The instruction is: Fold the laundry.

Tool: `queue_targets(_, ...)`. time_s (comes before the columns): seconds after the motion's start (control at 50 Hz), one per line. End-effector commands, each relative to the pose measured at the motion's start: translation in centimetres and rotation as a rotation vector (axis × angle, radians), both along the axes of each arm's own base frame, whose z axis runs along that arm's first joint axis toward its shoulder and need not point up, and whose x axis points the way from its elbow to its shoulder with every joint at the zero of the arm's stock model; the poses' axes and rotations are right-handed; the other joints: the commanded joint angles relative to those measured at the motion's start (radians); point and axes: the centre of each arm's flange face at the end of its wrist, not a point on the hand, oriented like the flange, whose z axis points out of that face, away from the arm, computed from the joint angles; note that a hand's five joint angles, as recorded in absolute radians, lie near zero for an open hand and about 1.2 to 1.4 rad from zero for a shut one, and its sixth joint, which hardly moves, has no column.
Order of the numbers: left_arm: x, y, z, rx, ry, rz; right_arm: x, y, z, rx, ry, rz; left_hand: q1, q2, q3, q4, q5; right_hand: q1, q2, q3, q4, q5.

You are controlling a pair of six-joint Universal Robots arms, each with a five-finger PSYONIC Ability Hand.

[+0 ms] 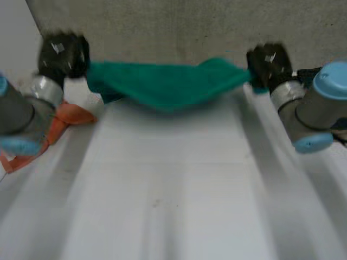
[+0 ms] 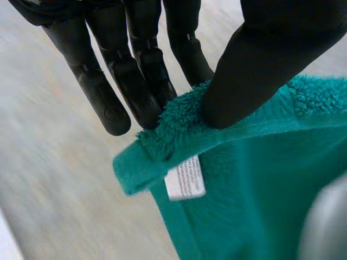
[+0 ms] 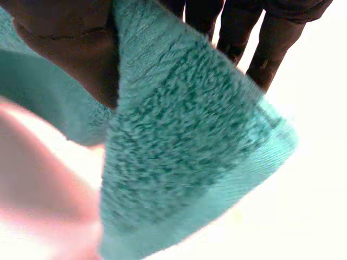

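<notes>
White label (image 2: 185, 177) on teal towel (image 2: 255, 211)

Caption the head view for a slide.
Left hand and right hand pinch a teal towel by its ends, stretched over the table.

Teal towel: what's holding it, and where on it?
Both hands. The left hand pinches the teal towel at the corner with the white label; the right hand pinches another corner. It sags between them.
</notes>
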Motion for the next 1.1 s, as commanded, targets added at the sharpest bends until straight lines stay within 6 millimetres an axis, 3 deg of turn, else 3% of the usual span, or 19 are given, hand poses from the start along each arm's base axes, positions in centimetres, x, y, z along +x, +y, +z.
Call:
queue_targets(0.02, 0.8, 4.7, -8.2, 0.295, -0.152, -0.088, -0.9, 2.5, -5.8, 0.214, 0.220, 0.001, 0.230, 0.196, 0.202, 0.192, 0.227, 0.255, 0.211, 0.208, 0.199, 0.241)
queue_targets(0.1, 2.0, 7.1, -9.6, 0.423, -0.235, -0.071, -1.3, 4.0, -6.5, 0.317, 0.270, 0.018, 0.230, 0.196, 0.202, 0.192, 0.227, 0.255, 0.211, 0.208, 0.199, 0.241)
queue_targets(0.18, 3.2, 9.7, -9.2, 0.537, -0.279, -0.065, -2.1, 5.1, -6.5, 0.410, 0.299, 0.017, 0.230, 0.196, 0.202, 0.192, 0.227, 0.255, 0.211, 0.208, 0.199, 0.241)
queue_targets(0.28, 3.6, 11.6, -8.3, 0.577, -0.292, -0.089, -3.7, 5.7, -6.6, 0.501, 0.299, -0.011, 0.230, 0.196, 0.202, 0.192, 0.227, -0.194, -0.238, -0.241, -0.250, -0.208)
queue_targets(0.32, 3.7, 12.0, -8.0, 0.567, -0.288, -0.102, -4.3, 5.6, -6.8, 0.524, 0.281, -0.027, 0.230, 0.196, 0.202, 0.192, 0.227, -0.431, -0.475, -0.478, -0.487, -0.445)
queue_targets(0.36, 3.7, 12.1, -8.0, 0.561, -0.285, -0.105, -4.7, 5.6, -6.9, 0.542, 0.267, -0.043, 0.230, 0.196, 0.202, 0.192, 0.227, -0.514, -0.559, -0.562, -0.571, -0.528)
queue_targets(0.48, 3.9, 12.1, -8.0, 0.554, -0.291, -0.088, -6.6, 5.4, -6.9, 0.557, 0.241, -0.133, 0.230, 0.196, 0.202, 0.192, 0.227, -0.509, -0.553, -0.556, -0.565, -0.523)
queue_targets(0.66, 4.5, 12.1, -7.4, 0.568, -0.293, -0.062, -7.7, 6.3, -5.4, 0.512, 0.231, -0.165, 0.230, 0.196, 0.202, 0.192, 0.227, -0.673, -0.717, -0.720, -0.730, -0.687)
queue_targets(0.76, 4.5, 12.5, -6.6, 0.558, -0.288, -0.066, -7.8, 7.0, -5.1, 0.511, 0.227, -0.147, 0.230, 0.196, 0.202, 0.192, 0.227, -0.603, -0.647, -0.650, -0.659, -0.617)
queue_targets(0.82, 4.4, 12.6, -6.4, 0.552, -0.287, -0.070, -7.8, 7.2, -5.5, 0.516, 0.224, -0.129, 0.230, 0.196, 0.202, 0.192, 0.227, -0.058, -0.103, -0.106, -0.115, -0.072)
queue_targets(0.84, 4.4, 12.7, -6.3, 0.552, -0.286, -0.071, -7.9, 7.1, -5.8, 0.516, 0.221, -0.123, 0.230, 0.196, 0.202, 0.192, 0.227, 0.252, 0.208, 0.205, 0.195, 0.238)
queue_targets(0.98, 4.5, 12.6, -6.2, 0.560, -0.272, -0.065, -8.3, 6.9, -7.5, 0.541, 0.228, -0.082, 0.230, 0.196, 0.202, 0.192, 0.227, 0.255, 0.211, 0.208, 0.199, 0.241)
queue_targets(1.1, 5.0, 12.5, -6.0, 0.575, -0.260, -0.048, -9.7, 6.8, -7.4, 0.562, 0.247, -0.084, 0.230, 0.196, 0.202, 0.192, 0.227, 0.255, 0.211, 0.208, 0.199, 0.241)
